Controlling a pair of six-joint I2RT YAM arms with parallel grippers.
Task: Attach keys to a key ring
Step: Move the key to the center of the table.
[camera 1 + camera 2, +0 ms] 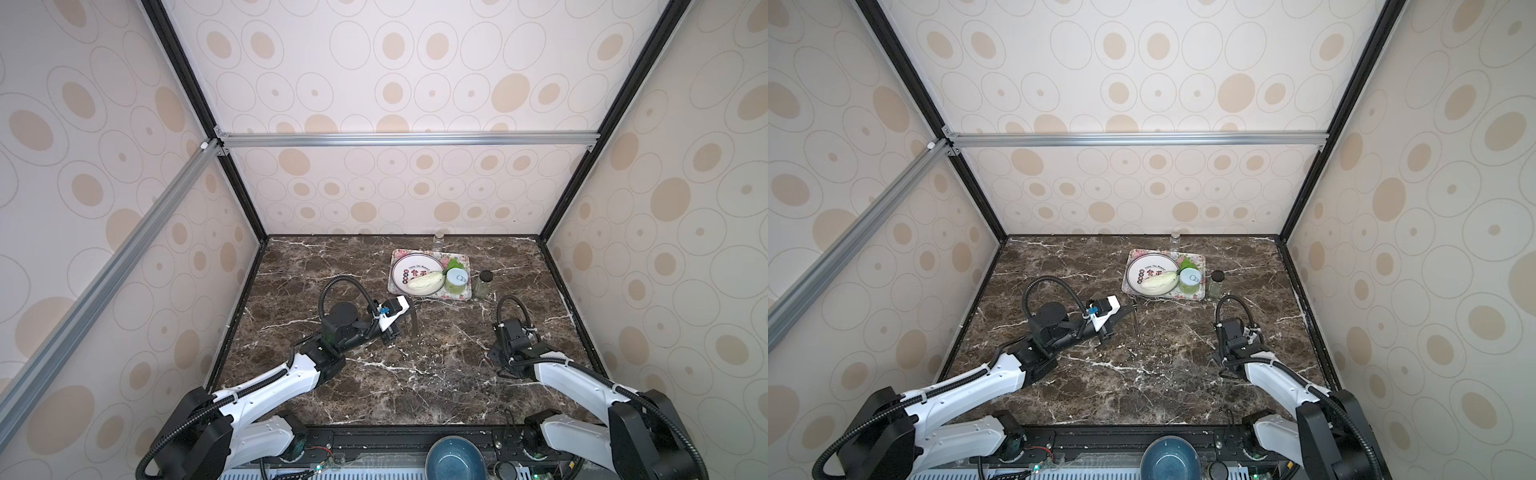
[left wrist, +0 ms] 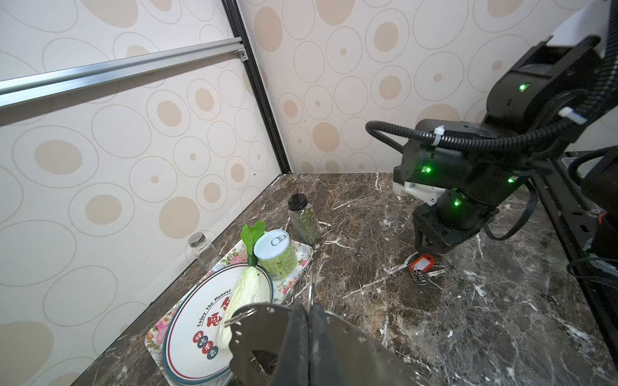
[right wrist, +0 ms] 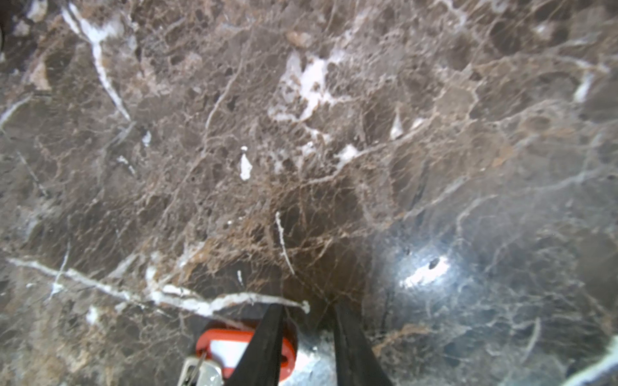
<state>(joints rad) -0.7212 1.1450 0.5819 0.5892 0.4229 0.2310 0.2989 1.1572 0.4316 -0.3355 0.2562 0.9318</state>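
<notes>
Left wrist view: left tool (image 2: 308,309) tight on key ring (image 2: 264,329); right wrist: right tool (image 3: 307,305) ajar, empty, over red tag (image 3: 217,338).

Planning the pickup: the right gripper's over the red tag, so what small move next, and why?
Probably shift the right gripper sideways toward the red key tag: its jaws stand apart, but the tag shows behind one finger, not in the gap between them.

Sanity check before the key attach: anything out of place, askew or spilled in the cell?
Mostly tidy. The blue bowl sits off the table, on the black front rail. The cabbage has its leafy end overhanging the plate rim. Nothing spilled.
</notes>
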